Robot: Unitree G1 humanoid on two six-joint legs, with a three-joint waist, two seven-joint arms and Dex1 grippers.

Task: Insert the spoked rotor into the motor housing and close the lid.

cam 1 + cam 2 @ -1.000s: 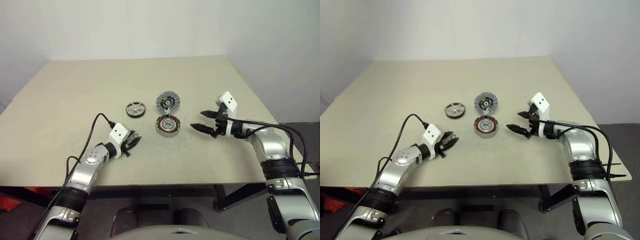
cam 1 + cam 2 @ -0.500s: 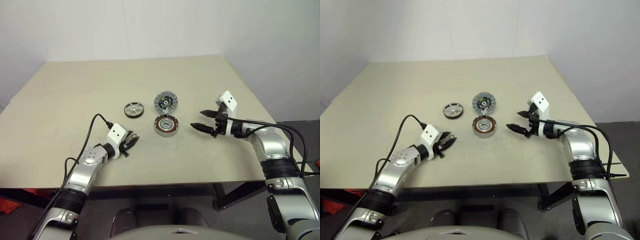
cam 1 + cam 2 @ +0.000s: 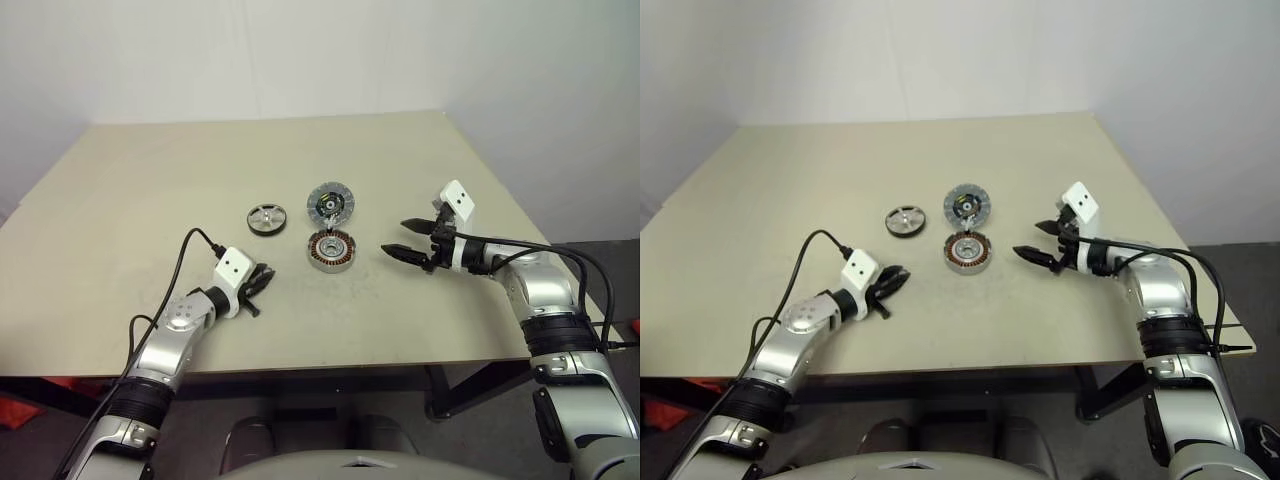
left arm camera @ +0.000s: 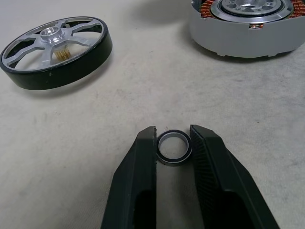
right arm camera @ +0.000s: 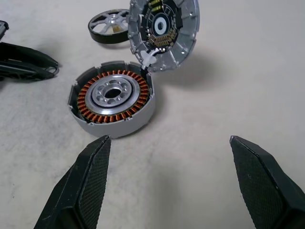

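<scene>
Left tool (image 4: 174, 143) pinching a small ring (image 4: 174, 147) on the worktop (image 3: 150, 190).
Right tool (image 3: 411, 241) gapes wide beside the housing (image 3: 333, 251); lid (image 3: 331, 203) tilted, wheel (image 3: 267, 218) apart.

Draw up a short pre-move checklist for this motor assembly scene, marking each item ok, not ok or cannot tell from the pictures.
1. Round motor housing with copper windings open on top, its centre free: ok.
2. Silver spoked rotor with dark rim lying flat on the beige table, apart from the housing: ok.
3. Grey disc lid tilted up at the housing's far edge, not covering it: ok.
4. Left gripper free to take the rotor: not ok, its fingers flank a small metal ring.
5. That ring firmly gripped: cannot tell.
6. Right gripper open, facing the housing: ok.
</scene>
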